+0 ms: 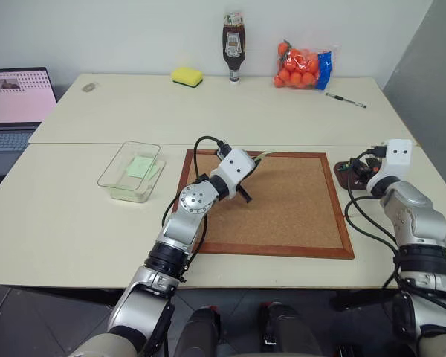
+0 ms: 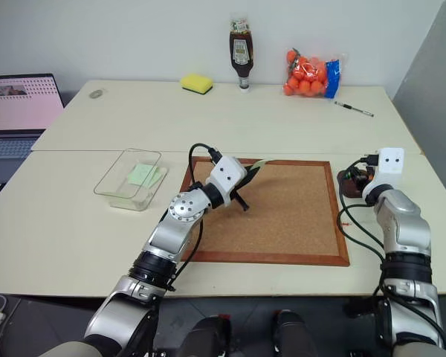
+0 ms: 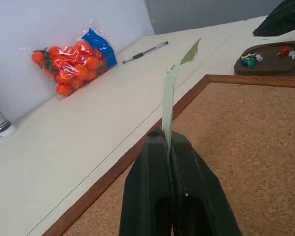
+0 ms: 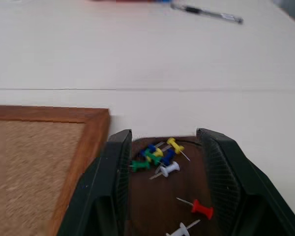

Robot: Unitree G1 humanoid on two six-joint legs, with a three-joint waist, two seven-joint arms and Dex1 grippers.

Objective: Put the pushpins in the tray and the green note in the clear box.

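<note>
Two grippers are at work, each at its own job. The left gripper (image 3: 169, 147) has its jaws pressed fully together on the near edge of the green note (image 3: 169, 96), so the thin paper stands up on its edge between them and points away from the arm. It is held above the far left part of the cork board (image 1: 297, 216), free of the surface, probably so that it can be carried left to the clear box (image 1: 111, 175) without dragging. This box stands on the counter (image 1: 67, 223) just left of the board, and a pale green sheet already lies inside it.

The right gripper (image 4: 164, 147) has its jaws about half open with nothing between them. It hangs above the tray (image 4: 160, 206), which sits on the counter just beside the right edge of the board. This pose suggests that a pin has just been let go there, but this is only a judgement.

The pushpins (image 4: 160, 157) lie loose in the tray: yellow, green, blue and white ones in a small heap at the far side, a red one and another white one nearer. No pin can be seen on the board.

The note looks pale mint green, very thin, slightly bent, with its far corner curling.
</note>
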